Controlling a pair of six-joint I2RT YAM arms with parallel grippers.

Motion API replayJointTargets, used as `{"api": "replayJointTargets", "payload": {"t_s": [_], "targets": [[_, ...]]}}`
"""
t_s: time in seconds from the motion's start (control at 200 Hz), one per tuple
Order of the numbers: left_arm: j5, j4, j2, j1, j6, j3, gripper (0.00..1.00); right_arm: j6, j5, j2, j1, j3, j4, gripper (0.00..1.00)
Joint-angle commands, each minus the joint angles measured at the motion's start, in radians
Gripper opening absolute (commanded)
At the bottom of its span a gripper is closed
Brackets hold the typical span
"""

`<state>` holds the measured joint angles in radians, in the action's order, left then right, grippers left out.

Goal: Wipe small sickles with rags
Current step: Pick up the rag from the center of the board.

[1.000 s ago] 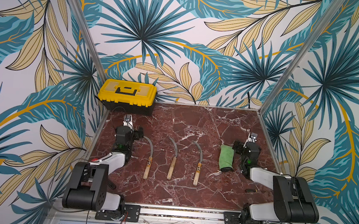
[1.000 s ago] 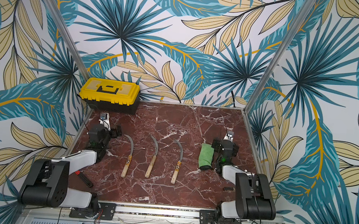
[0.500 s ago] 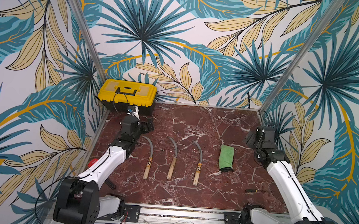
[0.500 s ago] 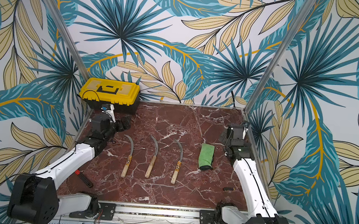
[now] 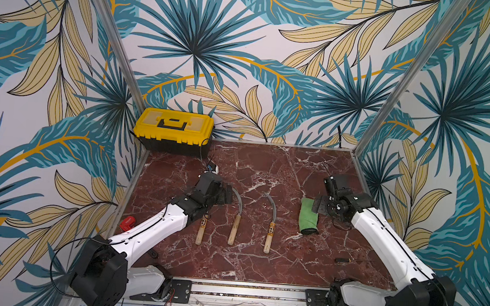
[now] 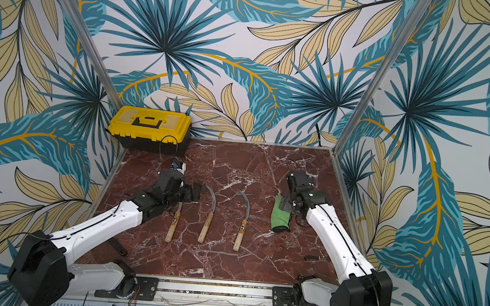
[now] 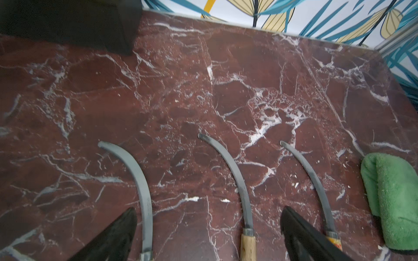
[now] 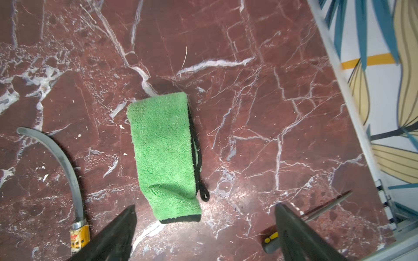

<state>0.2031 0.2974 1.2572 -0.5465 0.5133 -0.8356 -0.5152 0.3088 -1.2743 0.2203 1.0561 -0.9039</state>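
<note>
Three small sickles lie side by side on the marble table: the left sickle (image 5: 200,234) (image 7: 140,180), the middle sickle (image 5: 233,233) (image 7: 235,176) and the right sickle (image 5: 268,242) (image 7: 314,178). Their grey blades curve away from pale wooden handles. The folded green rag (image 5: 308,217) (image 8: 162,153) lies to their right. My left gripper (image 5: 225,194) (image 7: 209,209) hangs open above the left sickle's blade, holding nothing. My right gripper (image 5: 317,207) (image 8: 205,206) hovers open over the rag's far end without touching it.
A yellow toolbox (image 5: 173,130) stands at the back left corner. A red-handled tool (image 5: 127,223) lies at the left edge under my left arm. A small dark screwdriver (image 5: 343,260) (image 8: 271,239) lies near the front right. Patterned walls close three sides.
Both arms have unfolded from low at the table's sides. The left one reached in over the sickle blades, the right one over the rag. Sickles and rag have not moved.
</note>
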Motion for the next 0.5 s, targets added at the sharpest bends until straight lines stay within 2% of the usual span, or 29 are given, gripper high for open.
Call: {"api": "replayJointTargets", "payload": {"t_s": [0.0, 0.12, 0.496], "targets": [[0.020, 0.093, -0.003, -0.043, 0.057, -0.031, 1.00, -0.016, -0.061, -0.060, 0.005, 0.005, -0.032, 0.89], [0.024, 0.108, 0.012, -0.104, 0.074, -0.032, 1.00, -0.011, -0.074, -0.125, 0.005, 0.012, -0.025, 0.83], [0.011, 0.127, 0.110, -0.251, 0.100, -0.070, 0.99, 0.026, -0.115, -0.279, 0.004, 0.062, 0.029, 0.79]]}}
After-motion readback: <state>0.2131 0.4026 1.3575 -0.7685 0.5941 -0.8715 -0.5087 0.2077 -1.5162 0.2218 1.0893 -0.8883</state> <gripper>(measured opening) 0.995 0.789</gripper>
